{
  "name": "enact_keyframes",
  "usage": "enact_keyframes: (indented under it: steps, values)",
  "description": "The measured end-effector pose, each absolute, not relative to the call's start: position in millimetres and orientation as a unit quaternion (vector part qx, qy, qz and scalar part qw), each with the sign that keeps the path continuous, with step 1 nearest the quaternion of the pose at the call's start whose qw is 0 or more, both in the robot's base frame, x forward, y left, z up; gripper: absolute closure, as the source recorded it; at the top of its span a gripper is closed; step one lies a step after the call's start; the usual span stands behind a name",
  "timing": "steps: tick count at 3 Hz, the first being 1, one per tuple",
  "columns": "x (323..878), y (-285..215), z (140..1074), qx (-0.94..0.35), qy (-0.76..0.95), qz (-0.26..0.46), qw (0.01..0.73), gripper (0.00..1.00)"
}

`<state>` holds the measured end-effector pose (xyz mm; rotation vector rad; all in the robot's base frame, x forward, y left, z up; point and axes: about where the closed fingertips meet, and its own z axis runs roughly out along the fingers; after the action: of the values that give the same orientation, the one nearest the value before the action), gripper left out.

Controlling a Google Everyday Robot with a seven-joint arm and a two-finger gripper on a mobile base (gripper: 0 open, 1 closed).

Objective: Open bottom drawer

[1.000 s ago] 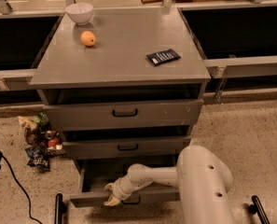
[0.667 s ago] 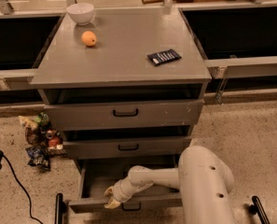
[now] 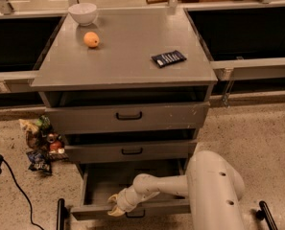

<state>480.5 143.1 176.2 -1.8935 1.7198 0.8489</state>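
The bottom drawer (image 3: 156, 208) is the lowest, shallowest grey drawer of the cabinet. It stands pulled out toward me, with its inside (image 3: 132, 181) showing. Its small black loop handle (image 3: 135, 215) is at the centre of the front, at the bottom edge of the view. My gripper (image 3: 115, 206) is at the top edge of the drawer front, just left of the handle. My white arm (image 3: 214, 190) reaches in from the lower right.
The middle drawer (image 3: 132, 151) and top drawer (image 3: 128, 115) are above, both slightly ajar. On the cabinet top are a white bowl (image 3: 82, 13), an orange (image 3: 91, 40) and a dark snack bar (image 3: 169, 58). Snack bags (image 3: 40, 145) lie on the floor at the left.
The bottom drawer has slid further out toward me, and my gripper has moved with its front edge. Nothing else has moved.
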Motion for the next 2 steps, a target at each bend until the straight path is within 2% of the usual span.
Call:
enact_keyframes:
  steps: [2]
  values:
    - [473.2,141.9,176.0,-0.681,0.625,0.311,0.22,0.57]
